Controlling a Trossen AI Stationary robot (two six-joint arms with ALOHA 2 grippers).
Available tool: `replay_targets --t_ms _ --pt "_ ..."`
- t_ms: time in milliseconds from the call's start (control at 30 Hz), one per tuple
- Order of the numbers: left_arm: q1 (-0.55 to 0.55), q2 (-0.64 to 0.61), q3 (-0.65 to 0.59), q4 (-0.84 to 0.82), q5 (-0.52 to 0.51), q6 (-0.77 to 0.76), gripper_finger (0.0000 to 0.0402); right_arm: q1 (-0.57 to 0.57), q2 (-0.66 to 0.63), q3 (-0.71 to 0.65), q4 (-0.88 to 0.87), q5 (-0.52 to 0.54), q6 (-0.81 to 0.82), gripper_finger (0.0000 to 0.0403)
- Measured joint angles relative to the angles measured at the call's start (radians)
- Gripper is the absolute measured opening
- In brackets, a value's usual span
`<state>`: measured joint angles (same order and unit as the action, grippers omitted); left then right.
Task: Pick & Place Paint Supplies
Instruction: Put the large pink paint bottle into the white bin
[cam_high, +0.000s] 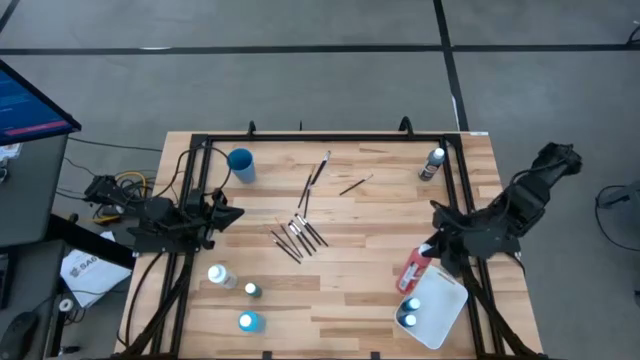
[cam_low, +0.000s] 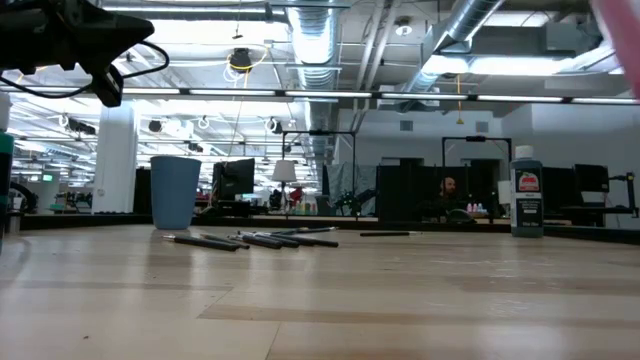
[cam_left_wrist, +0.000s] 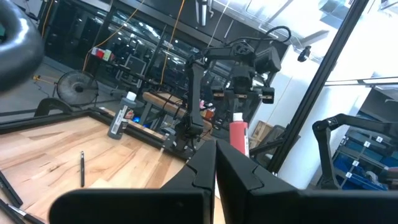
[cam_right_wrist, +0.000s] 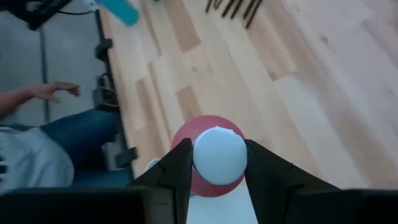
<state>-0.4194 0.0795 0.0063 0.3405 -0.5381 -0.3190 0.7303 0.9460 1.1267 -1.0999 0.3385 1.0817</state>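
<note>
My right gripper (cam_high: 430, 250) is above the table's near right part, shut on a red paint bottle (cam_high: 414, 270) with a white cap (cam_right_wrist: 217, 154). The bottle hangs just beside the white tray (cam_high: 447, 312), in which two blue bottles (cam_high: 410, 311) stand. My left gripper (cam_left_wrist: 216, 171) waits shut at the left edge, touching nothing. Several dark paintbrushes (cam_high: 299, 236) lie mid-table, with a few more (cam_high: 318, 176) farther back. A white bottle (cam_high: 219, 276), a teal one (cam_high: 252, 290) and a blue one (cam_high: 248, 322) are at the near left. My right gripper pinches the red bottle at its cap end (cam_right_wrist: 194, 163) between its two fingers, one finger (cam_right_wrist: 179, 167) on each side. The fingers slant down from the table's right side. The bottle hangs below them, cap up, its red body (cam_left_wrist: 239, 138) lifted clear of the table.
A blue cup (cam_high: 241, 164) stands at the far left and a dark bottle (cam_high: 433, 162) at the far right. Black frame rails (cam_high: 320, 138) run along the table's edges. A person's hand (cam_right_wrist: 55, 91) shows beyond the table's edge. Bare wood lies between the brushes and the tray.
</note>
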Motion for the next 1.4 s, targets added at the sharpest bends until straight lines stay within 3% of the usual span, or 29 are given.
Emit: replay_targets --t_ms 200,367,733,1033,1400 --pt "0.0 0.0 0.0 0.0 0.0 0.0 0.0004 0.066 -0.034 0.0 -0.014 0.028 0.05 0.0114" --pt "0.0 0.0 0.0 0.001 0.0 0.0 0.0004 0.11 -0.004 0.0 -0.209 0.029 0.232 0.0114" --pt "0.0 0.0 0.0 0.001 0.0 0.0 0.0004 0.238 0.056 -0.012 -0.327 0.036 0.476 0.0114" --pt "0.0 0.0 0.0 0.002 0.0 0.0 0.0004 0.333 0.17 -0.044 -0.327 0.054 0.49 0.0114" --pt "0.0 0.0 0.0 0.002 0.0 0.0 0.0004 0.342 0.28 -0.045 -0.302 0.057 0.488 0.0114"
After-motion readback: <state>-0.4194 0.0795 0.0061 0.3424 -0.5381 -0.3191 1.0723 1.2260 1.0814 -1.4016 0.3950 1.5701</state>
